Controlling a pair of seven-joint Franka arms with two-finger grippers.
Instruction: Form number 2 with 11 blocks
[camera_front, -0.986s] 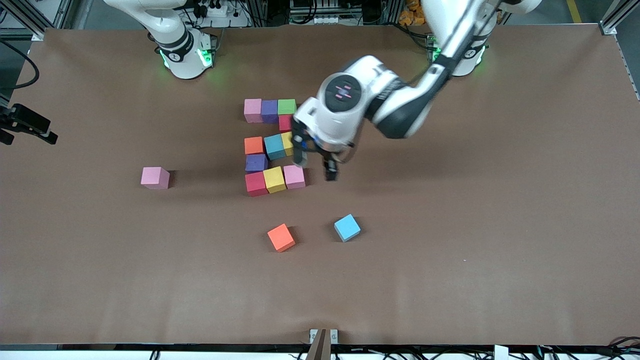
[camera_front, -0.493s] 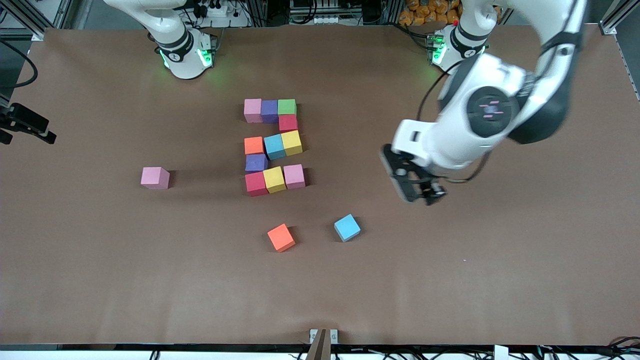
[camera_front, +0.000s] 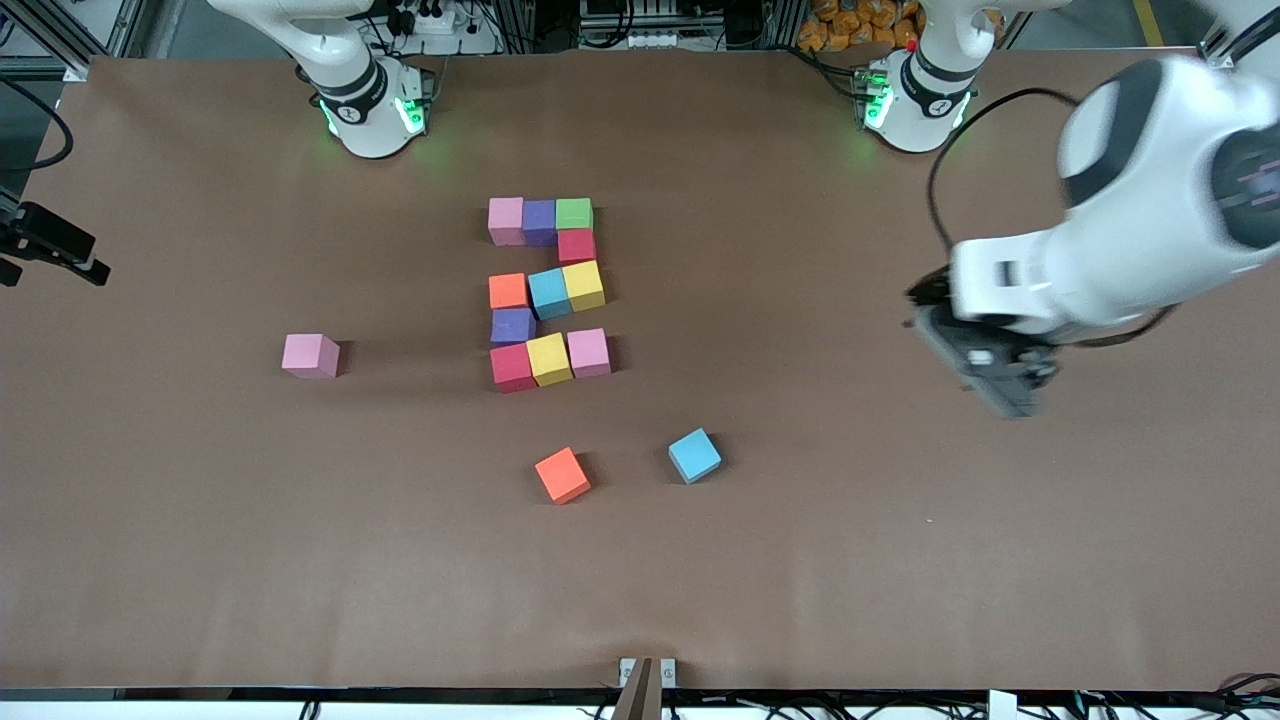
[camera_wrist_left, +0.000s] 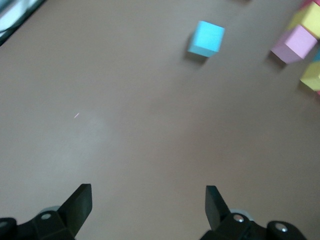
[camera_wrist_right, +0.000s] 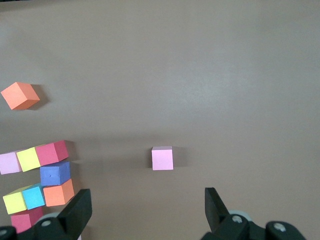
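Note:
The blocks form a blocky number 2 (camera_front: 547, 292) in mid-table: pink, purple and green along the edge nearest the bases, red under the green, then orange, blue and yellow, a purple one, and red, yellow and pink. Loose blocks lie apart: pink (camera_front: 310, 355) (camera_wrist_right: 162, 158), orange (camera_front: 562, 475) (camera_wrist_right: 20, 96) and light blue (camera_front: 694, 455) (camera_wrist_left: 206, 38). My left gripper (camera_front: 990, 380) (camera_wrist_left: 148, 202) hangs open and empty over bare table toward the left arm's end. My right gripper (camera_wrist_right: 148, 207) is open, empty, high over the table near the loose pink block; the front view shows it at the left edge.
The brown table (camera_front: 900, 560) stretches wide around the figure. The right arm's base (camera_front: 365, 105) and the left arm's base (camera_front: 915, 95) stand at the edge farthest from the front camera. My black right gripper (camera_front: 55, 245) juts in at the right arm's end.
My left arm has swung away from the figure toward its own end of the table, jaws open throughout. No block has moved. The right arm waits.

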